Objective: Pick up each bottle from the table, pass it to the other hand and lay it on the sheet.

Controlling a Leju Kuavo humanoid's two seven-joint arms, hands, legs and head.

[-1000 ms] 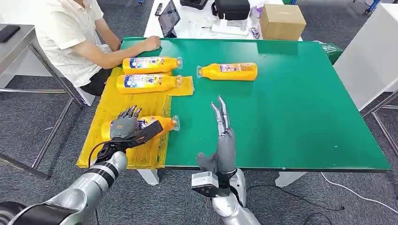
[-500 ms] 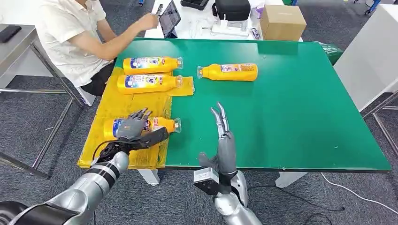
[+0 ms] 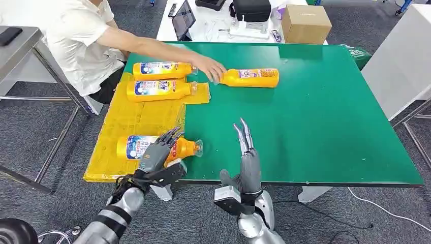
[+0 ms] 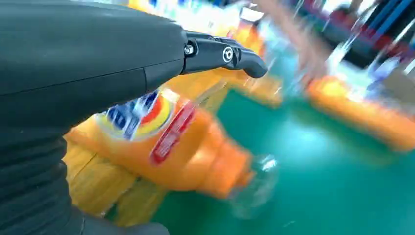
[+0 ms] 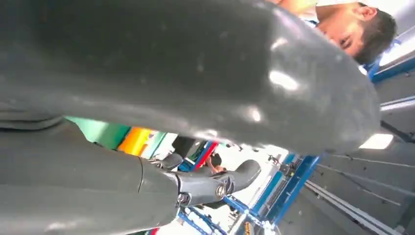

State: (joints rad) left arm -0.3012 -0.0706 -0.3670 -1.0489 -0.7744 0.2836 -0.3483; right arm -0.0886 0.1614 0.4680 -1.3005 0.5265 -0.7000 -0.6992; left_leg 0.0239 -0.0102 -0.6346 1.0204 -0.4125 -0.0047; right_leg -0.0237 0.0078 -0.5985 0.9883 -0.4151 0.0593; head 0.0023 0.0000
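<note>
Big green table (image 3: 315, 112) in the middle, with a yellow sheet (image 3: 137, 117) lying along its 9 o'clock side.

Three orange bottles on the yellow sheet, all lying flat. Near bottle (image 3: 152, 147) at about 7 o'clock, cap poking onto the green. Middle bottle (image 3: 160, 88) and far bottle (image 3: 162, 68) up at about 10 o'clock, side by side.

Left hand (image 3: 157, 155) just over the near bottle, fingers spread apart, holding nothing. From the left wrist, same bottle close under the fingers (image 4: 222, 54), a gap between them, picture blurry.

Right hand (image 3: 246, 152) at 6 o'clock by the table's near edge, standing up on its side, fingers (image 3: 244, 134) straight and pointing to 12 o'clock. Empty too, wide and flat, nothing in it.

One more orange bottle, the fourth bottle (image 3: 251, 77), lying flat on the green at about 12 o'clock, off the sheet. A person's hand (image 3: 211, 67) reaching across from 10 o'clock and touching its cap end.

Brown cardboard box (image 3: 305, 23) on a white table (image 3: 213, 25) farther back at 12 o'clock, a tablet (image 3: 183, 20) there too.
</note>
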